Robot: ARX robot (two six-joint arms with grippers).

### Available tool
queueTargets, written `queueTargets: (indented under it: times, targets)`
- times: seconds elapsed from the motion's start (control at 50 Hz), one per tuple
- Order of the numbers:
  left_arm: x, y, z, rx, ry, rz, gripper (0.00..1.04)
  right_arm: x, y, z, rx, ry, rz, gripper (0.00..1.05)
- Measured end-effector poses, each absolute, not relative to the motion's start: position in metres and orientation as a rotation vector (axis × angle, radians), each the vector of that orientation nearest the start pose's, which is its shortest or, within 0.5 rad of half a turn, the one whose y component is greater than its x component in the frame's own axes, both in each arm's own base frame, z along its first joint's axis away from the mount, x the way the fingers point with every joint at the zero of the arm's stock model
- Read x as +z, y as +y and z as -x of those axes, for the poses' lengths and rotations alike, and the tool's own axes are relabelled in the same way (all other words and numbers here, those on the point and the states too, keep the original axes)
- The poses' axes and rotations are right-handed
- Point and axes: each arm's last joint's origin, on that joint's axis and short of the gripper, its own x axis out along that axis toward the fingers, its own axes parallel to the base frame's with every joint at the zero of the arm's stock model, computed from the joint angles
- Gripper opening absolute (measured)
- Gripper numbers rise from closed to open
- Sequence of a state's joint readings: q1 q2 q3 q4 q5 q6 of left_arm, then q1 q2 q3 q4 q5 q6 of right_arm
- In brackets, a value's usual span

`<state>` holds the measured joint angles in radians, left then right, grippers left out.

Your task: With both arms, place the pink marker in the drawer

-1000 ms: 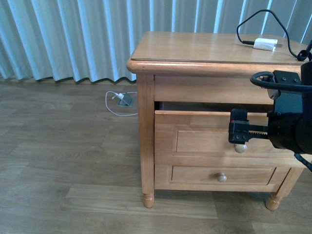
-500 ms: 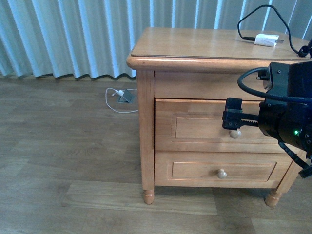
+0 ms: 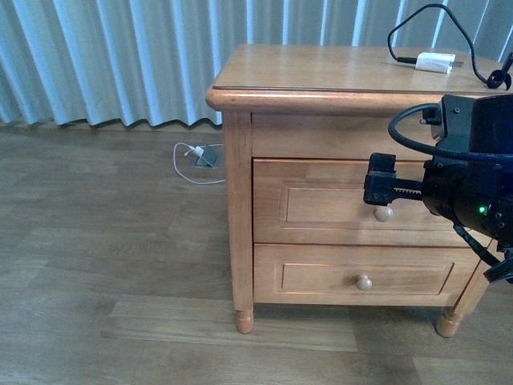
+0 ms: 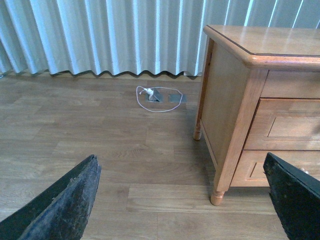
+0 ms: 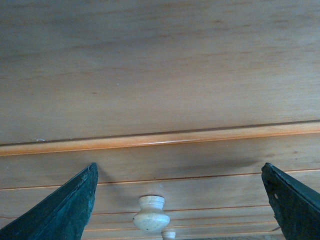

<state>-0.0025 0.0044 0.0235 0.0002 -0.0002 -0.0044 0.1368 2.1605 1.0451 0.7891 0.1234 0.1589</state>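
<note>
The upper drawer (image 3: 321,204) of the wooden nightstand is shut flush. My right gripper (image 3: 377,191) is open and empty, right at the drawer front, just above its round knob (image 3: 384,213). In the right wrist view the open gripper (image 5: 182,210) faces the drawer front (image 5: 200,155), with the knob (image 5: 151,214) between the fingers and nearer one of them. My left gripper (image 4: 182,210) is open and empty over the floor beside the nightstand (image 4: 225,100); its arm does not show in the front view. The pink marker is out of view.
A white charger plug (image 3: 435,62) with a black cable lies on the nightstand top at the back right. The lower drawer (image 3: 365,281) is shut. A white cable and a grey floor socket (image 3: 202,157) lie by the curtain (image 3: 120,56). Wood floor lies to the left.
The upper drawer stood slightly open a second ago and is now shut. My right gripper moved in towards the nightstand with the drawer front.
</note>
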Motion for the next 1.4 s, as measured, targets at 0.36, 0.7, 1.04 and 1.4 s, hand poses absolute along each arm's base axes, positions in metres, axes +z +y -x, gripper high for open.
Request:
queueTargets:
  times: [0.36,0.7,1.04,1.4]
  targets:
    - [0.171,0.0,-0.096,-0.003,-0.019,0.004,0.99,0.12,0.056,-0.389,0.052,0.451,-0.105,0.96]
    - [0.171,0.0,-0.096,-0.002,-0.019,0.004,0.99,0.169,0.05,-0.292,0.206,0.572,-0.207,0.96]
    - [0.171,0.0,-0.096,-0.002,-0.019,0.004,0.99,0.225,0.027,-0.18,0.263,0.447,-0.256,0.96]
    - [0.171,0.0,-0.096,-0.002,-0.019,0.004,0.99,0.232,0.02,-0.144,0.163,0.249,-0.21,0.91]
